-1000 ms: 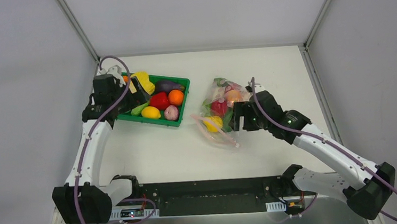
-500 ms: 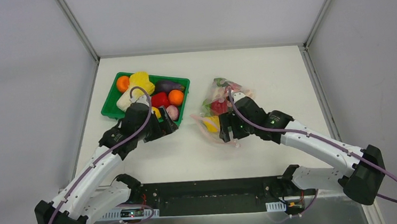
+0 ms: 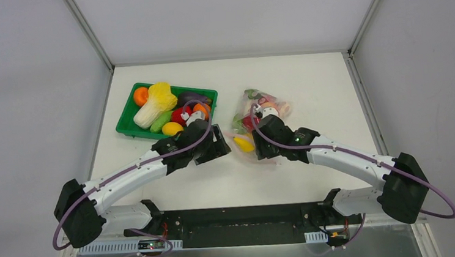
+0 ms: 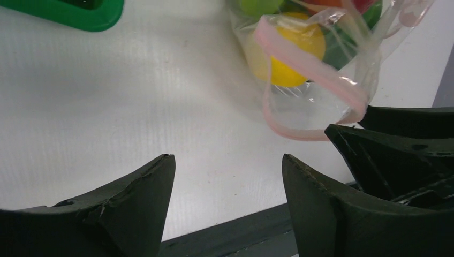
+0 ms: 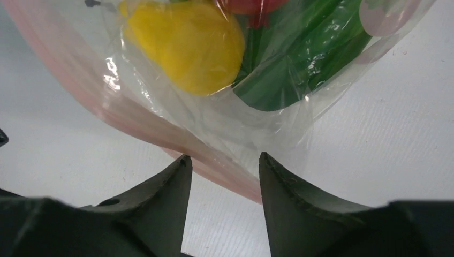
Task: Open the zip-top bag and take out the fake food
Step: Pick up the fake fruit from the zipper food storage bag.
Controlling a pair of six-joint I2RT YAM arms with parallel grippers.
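**Both grippers open at the mouth of the zip-top bag**

The zip-top bag lies on the white table, right of centre, close beside the green tray that holds a napa cabbage and other plastic produce. The fake food sits inside the clear pouch: a yellow fruit nearest the mouth, with green leaves and a red piece behind it.

The left gripper is low over the table between tray and bag, pointing at the bag's mouth. Its jaws stand wide apart with only bare table between them, and they touch nothing. In its wrist view the pink zip strip bends into a loop, its two sides standing apart in front of the yellow fruit.

The right gripper is at the bag's near edge, just beside the left one. Its jaws are parted, and the pink-edged rim of the plastic runs into the gap between the fingertips. The gap is wider than the film, so the rim is not clamped
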